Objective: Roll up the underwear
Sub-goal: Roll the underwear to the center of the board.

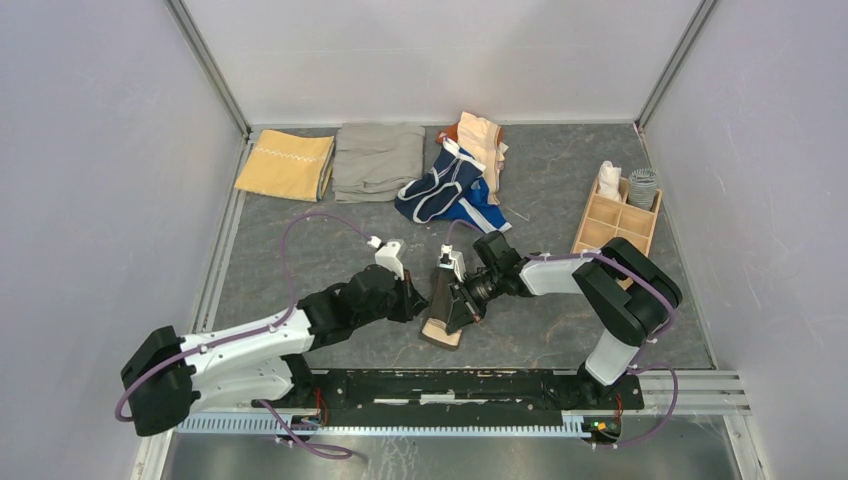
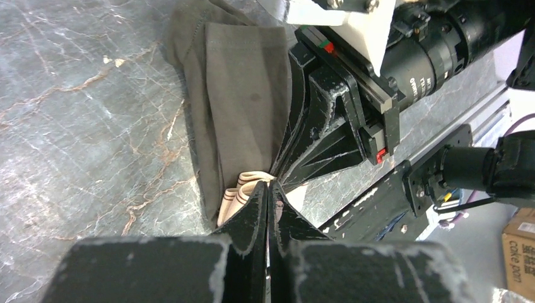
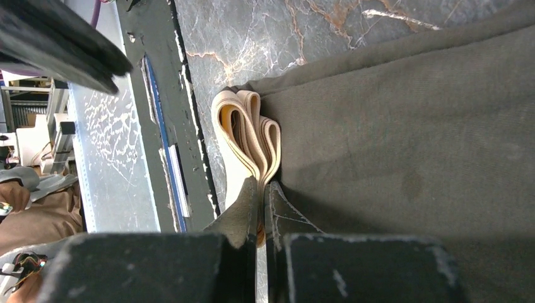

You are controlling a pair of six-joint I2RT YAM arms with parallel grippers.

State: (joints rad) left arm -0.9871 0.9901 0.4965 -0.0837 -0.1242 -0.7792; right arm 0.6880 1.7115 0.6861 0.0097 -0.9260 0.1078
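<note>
I see the dark briefs [image 1: 438, 305] on the near middle of the table [image 1: 560, 320], just in front of the arm bases and between the two grippers. They lie long and narrow, and the tan band [image 3: 246, 132] is at the end nearest to me, folded into several loops. The right gripper [image 3: 260, 186] comes from the right side. Its fingers [image 3: 284, 214] are pressed together and they pinch the band, because a tan strip shows in the slit between them. The left gripper [image 2: 267, 189] comes from the left. Its fingers [image 2: 249, 221] are also pressed together and the tips are in the air, above and to the left of the band, with no cloth between them. Only the tips of the right gripper are at the band. At the far middle of the table there is a loose heap: the navy briefs [image 1: 438, 190] with white trim, a blue piece [image 1: 484, 216] partly under them, and a peach piece [image 1: 482, 140] behind. To the left of the heap lies the grey cloth [image 1: 378, 160], folded, and further left the yellow cloth [image 1: 287, 165]. At the far right stands a wooden box [image 1: 612, 222] with compartments, well apart from the grippers. A white piece [image 1: 608, 180] and a grey ribbed piece [image 1: 643, 187] stand at its far end.
</note>
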